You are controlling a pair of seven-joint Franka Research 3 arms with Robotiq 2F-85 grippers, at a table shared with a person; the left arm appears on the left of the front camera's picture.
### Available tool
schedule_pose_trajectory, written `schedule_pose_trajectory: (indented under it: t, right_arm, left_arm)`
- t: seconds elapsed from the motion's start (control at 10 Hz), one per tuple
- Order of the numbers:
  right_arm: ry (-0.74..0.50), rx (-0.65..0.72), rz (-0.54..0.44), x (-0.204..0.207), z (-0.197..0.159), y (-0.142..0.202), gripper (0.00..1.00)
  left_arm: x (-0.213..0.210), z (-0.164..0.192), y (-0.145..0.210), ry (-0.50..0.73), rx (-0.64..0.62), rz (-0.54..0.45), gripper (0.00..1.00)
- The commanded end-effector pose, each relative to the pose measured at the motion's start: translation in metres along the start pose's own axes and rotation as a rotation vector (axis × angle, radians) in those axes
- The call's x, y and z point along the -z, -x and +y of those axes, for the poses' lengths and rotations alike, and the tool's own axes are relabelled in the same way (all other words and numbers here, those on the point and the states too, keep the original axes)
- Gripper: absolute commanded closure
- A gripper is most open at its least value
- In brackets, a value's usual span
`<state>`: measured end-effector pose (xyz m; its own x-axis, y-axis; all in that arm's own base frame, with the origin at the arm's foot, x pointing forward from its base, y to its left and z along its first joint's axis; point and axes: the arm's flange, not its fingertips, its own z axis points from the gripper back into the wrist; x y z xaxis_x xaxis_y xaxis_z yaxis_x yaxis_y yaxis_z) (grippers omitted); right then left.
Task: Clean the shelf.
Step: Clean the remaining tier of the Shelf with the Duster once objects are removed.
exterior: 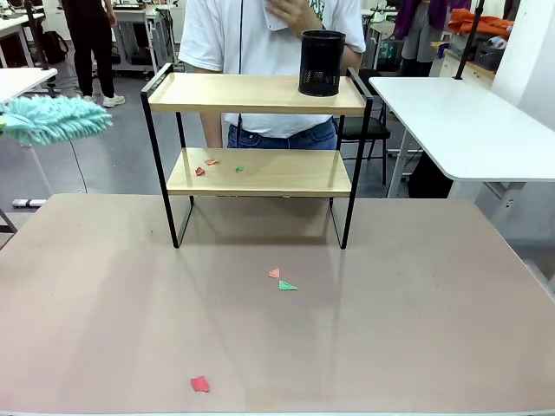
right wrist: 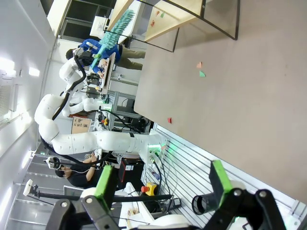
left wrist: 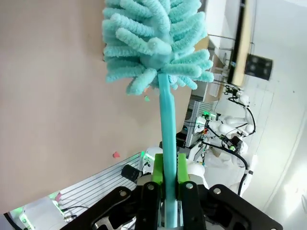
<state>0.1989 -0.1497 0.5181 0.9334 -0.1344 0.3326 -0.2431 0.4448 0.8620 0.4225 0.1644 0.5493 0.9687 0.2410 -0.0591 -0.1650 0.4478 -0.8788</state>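
The shelf [exterior: 257, 94] stands at the table's far side, two light wooden boards in a black frame. Red and green paper scraps [exterior: 211, 165] lie on its lower board. My left gripper [left wrist: 169, 166] is shut on the handle of a teal fluffy duster [left wrist: 153, 43]. The duster's head [exterior: 54, 120] hangs in the air at the far left, level with the shelf and clear of it. My right gripper [right wrist: 160, 183] is open and holds nothing, off the table's near edge. From there the shelf [right wrist: 178, 18] and the duster [right wrist: 112, 29] are seen far off.
A black mesh cup [exterior: 322, 62] stands on the top board at the right. A person in a white T-shirt [exterior: 225, 39] stands right behind the shelf. Loose scraps [exterior: 281, 279] and a red scrap [exterior: 200, 384] lie on the brown table [exterior: 416, 312]. A white table [exterior: 460, 121] stands at right.
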Motion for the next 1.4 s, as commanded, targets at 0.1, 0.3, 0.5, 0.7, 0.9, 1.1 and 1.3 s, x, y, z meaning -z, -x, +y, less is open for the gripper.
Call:
schedule_pose_trajectory:
  t: [0.1, 0.3, 0.5, 0.7, 0.9, 1.1, 1.3]
  right_arm:
    - [-0.020, -0.027, -0.014, 0.000, 0.001, -0.001, 0.00]
    - [-0.020, -0.027, -0.014, 0.000, 0.001, -0.001, 0.00]
    - [-0.020, -0.027, -0.014, 0.000, 0.001, -0.001, 0.00]
    - [-0.020, -0.027, -0.014, 0.000, 0.001, -0.001, 0.00]
    - [-0.020, -0.027, -0.014, 0.000, 0.001, -0.001, 0.00]
    - [-0.020, -0.027, -0.014, 0.000, 0.001, -0.001, 0.00]
    - [-0.020, -0.027, -0.014, 0.000, 0.001, -0.001, 0.00]
  left_arm:
    - [-0.047, -0.020, 0.115, 0.116, 0.308, -0.044, 0.88]
    - [-0.074, -0.018, 0.187, 0.129, 0.458, -0.043, 0.88]
    - [-0.077, -0.013, 0.244, 0.098, 0.632, 0.082, 1.00]
    - [-0.056, -0.013, 0.273, 0.032, 0.744, 0.167, 1.00]
    - [-0.010, -0.016, 0.282, -0.085, 0.777, 0.352, 1.00]
    - [0.025, -0.015, 0.283, -0.158, 0.779, 0.483, 1.00]
    - [0.062, -0.016, 0.278, -0.214, 0.724, 0.492, 1.00]
